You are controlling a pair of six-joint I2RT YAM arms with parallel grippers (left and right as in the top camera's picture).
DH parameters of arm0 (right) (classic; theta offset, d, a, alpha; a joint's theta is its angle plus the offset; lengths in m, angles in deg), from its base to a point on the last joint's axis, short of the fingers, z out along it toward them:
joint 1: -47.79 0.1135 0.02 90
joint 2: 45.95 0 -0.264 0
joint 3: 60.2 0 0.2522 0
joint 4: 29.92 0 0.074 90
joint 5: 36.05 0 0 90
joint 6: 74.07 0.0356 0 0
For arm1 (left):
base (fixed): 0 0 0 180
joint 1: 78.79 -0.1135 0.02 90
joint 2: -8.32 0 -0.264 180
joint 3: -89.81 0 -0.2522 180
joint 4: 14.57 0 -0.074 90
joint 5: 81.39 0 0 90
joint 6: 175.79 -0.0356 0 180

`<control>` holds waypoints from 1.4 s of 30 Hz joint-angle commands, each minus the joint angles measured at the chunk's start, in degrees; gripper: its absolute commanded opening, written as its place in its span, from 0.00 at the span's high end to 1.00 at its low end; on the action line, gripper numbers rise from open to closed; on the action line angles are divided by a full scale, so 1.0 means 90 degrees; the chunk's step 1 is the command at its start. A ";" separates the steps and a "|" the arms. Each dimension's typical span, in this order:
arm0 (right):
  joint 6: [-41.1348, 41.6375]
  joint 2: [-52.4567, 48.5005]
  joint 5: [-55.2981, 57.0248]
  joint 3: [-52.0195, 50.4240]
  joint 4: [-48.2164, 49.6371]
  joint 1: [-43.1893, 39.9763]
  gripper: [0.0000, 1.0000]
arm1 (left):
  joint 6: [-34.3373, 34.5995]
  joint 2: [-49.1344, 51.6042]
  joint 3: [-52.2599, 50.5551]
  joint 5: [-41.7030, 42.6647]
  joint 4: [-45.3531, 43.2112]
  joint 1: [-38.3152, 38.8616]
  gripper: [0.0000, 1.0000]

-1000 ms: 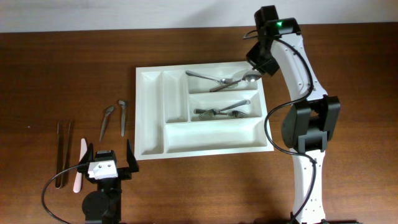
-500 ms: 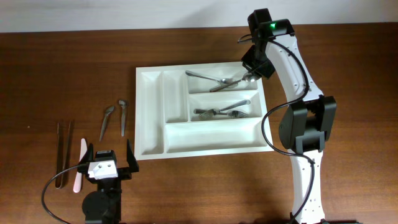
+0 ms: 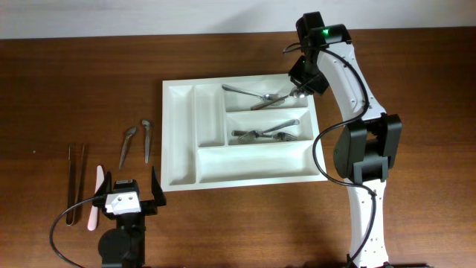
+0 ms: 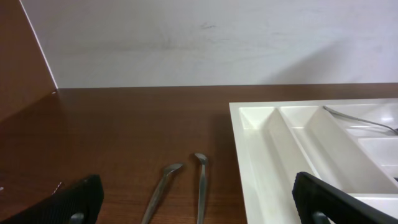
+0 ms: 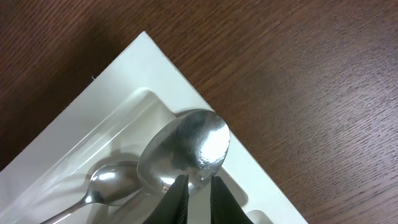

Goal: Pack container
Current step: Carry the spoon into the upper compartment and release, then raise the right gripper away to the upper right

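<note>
The container [image 3: 253, 160] is a large white cutlery tray in the middle of the table. It also shows in the left wrist view [image 4: 267, 162] and the right wrist view [image 5: 143, 68]. My right gripper [image 3: 301, 85] [image 5: 194, 182] is at the tray's far right corner, nearly shut and empty, just above a large metal spoon [image 3: 299, 92] [image 5: 186, 146]. The spoon's bowl lies over the end of the top long compartment. My left gripper [image 3: 130, 187] [image 4: 199, 211] is open and empty, near the front left, apart from the tray.
A second spoon [image 3: 249, 93] [image 5: 106, 180] lies in the top compartment and forks [image 3: 264, 132] in the middle one. Two metal utensils [image 3: 128, 145] [image 3: 146, 139] lie left of the tray. Long tongs [image 3: 74, 182] and a pale pink utensil [image 3: 95, 195] lie further left.
My right gripper shifted a little left over the tray's far right corner, and is still moving slowly. The left arm has not moved.
</note>
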 commanded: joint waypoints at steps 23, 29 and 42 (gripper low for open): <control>-0.0134 -0.0090 -0.0571 -0.0440 0.0423 0.0221 0.86 | -0.0075 -0.0049 -0.0015 -0.0002 0.0024 -0.0041 0.01; -0.0109 0.0070 -0.0102 -0.0308 0.0379 0.0017 0.76 | -0.0075 -0.0049 -0.0015 -0.0002 0.0024 -0.0041 0.01; -0.0576 0.0568 0.0270 0.1022 -0.0211 -0.1710 0.24 | -0.0075 -0.0049 -0.0015 -0.0002 0.0024 -0.0041 0.01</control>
